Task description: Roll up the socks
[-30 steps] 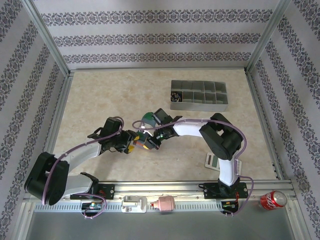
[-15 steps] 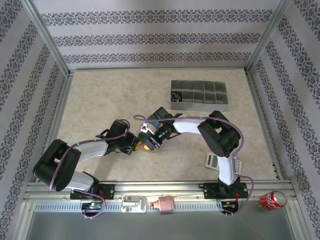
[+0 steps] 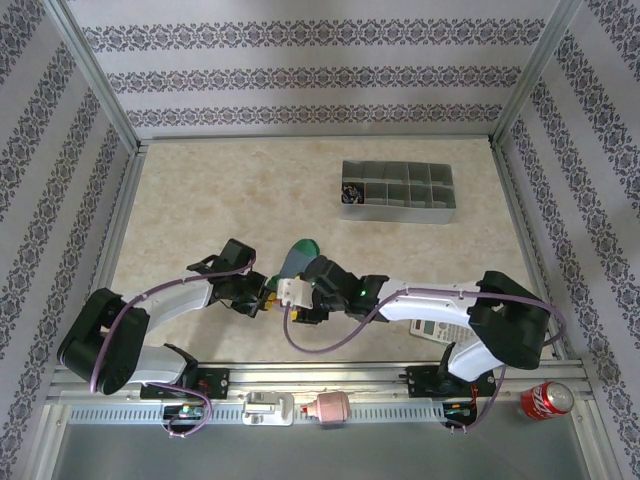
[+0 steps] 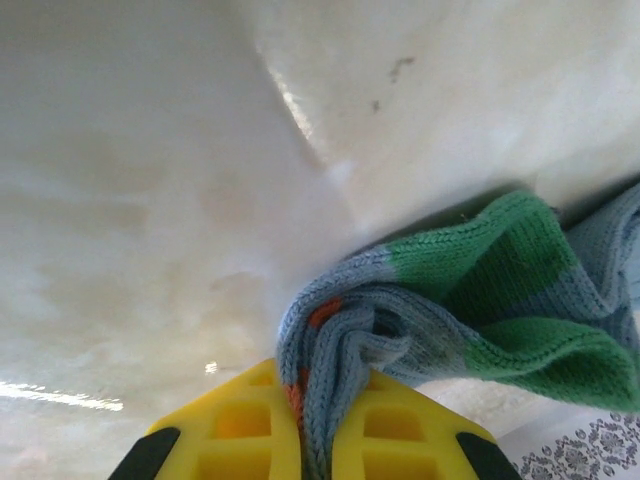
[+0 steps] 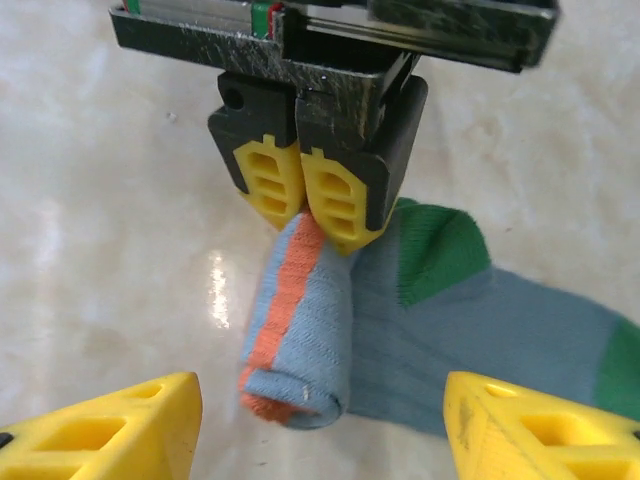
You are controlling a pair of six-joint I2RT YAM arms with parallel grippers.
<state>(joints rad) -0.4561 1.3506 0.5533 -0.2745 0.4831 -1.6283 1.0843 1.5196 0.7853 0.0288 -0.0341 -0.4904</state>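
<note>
The blue-teal sock (image 5: 470,320) lies on the table, its orange cuff end rolled into a short tube (image 5: 300,330). The green toe (image 3: 299,254) points toward the back. My left gripper (image 4: 318,392) is shut on the rolled blue fabric, which is squeezed between the yellow fingers (image 5: 300,190). My right gripper (image 5: 320,395) is open, its fingers spread wide on either side of the roll's near end without touching it. In the top view the left gripper (image 3: 264,297) and the right gripper (image 3: 297,298) meet at the sock. The black patterned sock is in the tray.
A grey compartment tray (image 3: 397,205) stands at the back right. The grey calculator (image 3: 432,328) lies under the right arm near the front rail. A red can (image 3: 545,400) sits outside the front right corner. Bare tabletop (image 3: 200,200) lies left and behind.
The right arm has swung its elbow out to the right and lifted a little, with its gripper now facing the roll. The sock's toe has shifted slightly toward the front. The left gripper has closed on the sock.
</note>
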